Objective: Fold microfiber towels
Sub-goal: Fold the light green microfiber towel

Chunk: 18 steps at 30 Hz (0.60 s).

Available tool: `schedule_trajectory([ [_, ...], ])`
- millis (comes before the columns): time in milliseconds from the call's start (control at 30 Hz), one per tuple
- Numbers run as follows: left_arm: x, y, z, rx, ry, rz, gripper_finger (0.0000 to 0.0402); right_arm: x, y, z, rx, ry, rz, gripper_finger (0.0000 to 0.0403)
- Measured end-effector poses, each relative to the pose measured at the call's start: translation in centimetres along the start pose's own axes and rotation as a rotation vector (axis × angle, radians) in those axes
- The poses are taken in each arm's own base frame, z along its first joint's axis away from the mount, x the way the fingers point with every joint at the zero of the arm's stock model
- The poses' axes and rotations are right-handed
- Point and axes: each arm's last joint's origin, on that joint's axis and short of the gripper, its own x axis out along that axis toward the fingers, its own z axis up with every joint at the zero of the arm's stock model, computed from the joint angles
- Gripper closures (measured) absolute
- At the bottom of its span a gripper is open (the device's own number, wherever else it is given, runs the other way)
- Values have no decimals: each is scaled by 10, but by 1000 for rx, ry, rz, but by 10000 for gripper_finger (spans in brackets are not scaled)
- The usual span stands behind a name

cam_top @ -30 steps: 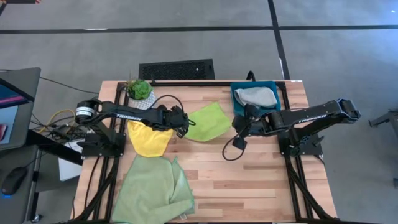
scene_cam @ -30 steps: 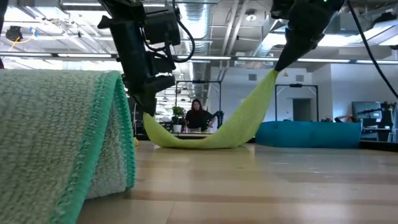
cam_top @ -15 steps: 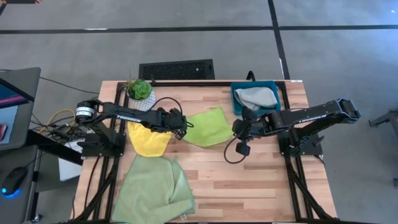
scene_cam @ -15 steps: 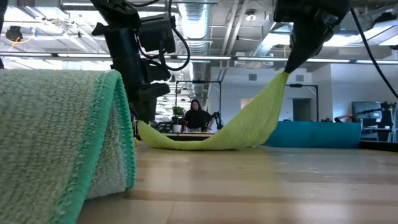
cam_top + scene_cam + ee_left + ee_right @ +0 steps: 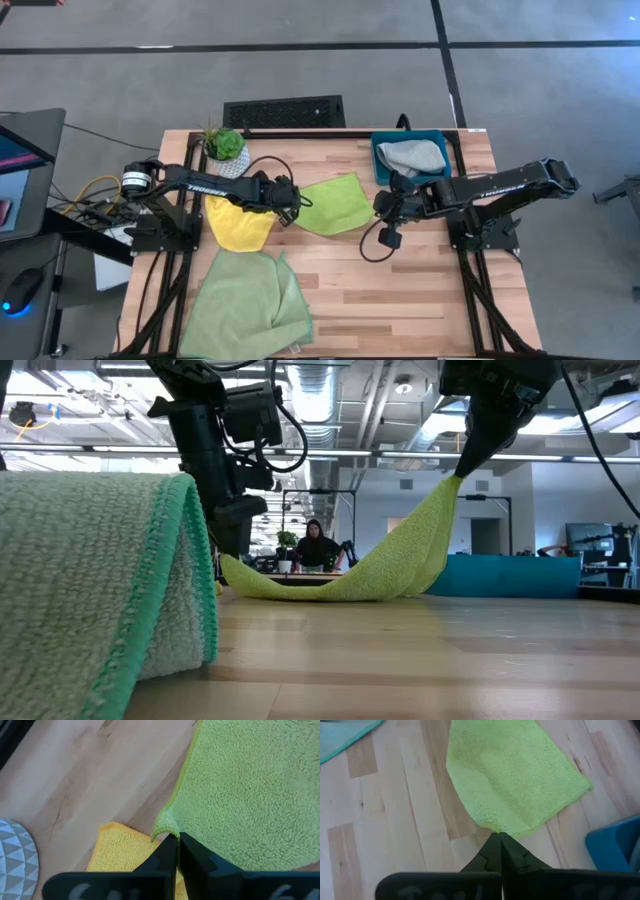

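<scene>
The wooden table (image 5: 400,290) carries a big pale green towel (image 5: 245,310) near its front edge, well away from both grippers. The lime green towel (image 5: 335,203) stretches between the two grippers. The right gripper (image 5: 498,836) is clamped on one corner, lifted off the table. The left gripper (image 5: 177,838) pinches the opposite corner, low. A yellow towel (image 5: 238,225) lies just beside the left gripper. A grey towel (image 5: 412,156) sits in the blue tray (image 5: 380,150) behind the right gripper.
</scene>
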Motion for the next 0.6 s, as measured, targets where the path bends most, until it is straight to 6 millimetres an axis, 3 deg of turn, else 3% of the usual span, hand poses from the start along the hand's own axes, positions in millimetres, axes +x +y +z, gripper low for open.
schedule_trajectory([
  [367, 0, 6, 6, 24, -4, 7, 305, 1, -7, 8, 37, -89, -94, 395],
  [600, -34, 8, 18, 47, -112, -50, 303, -20, -25, 38, 45, -191, -122, 395],
])
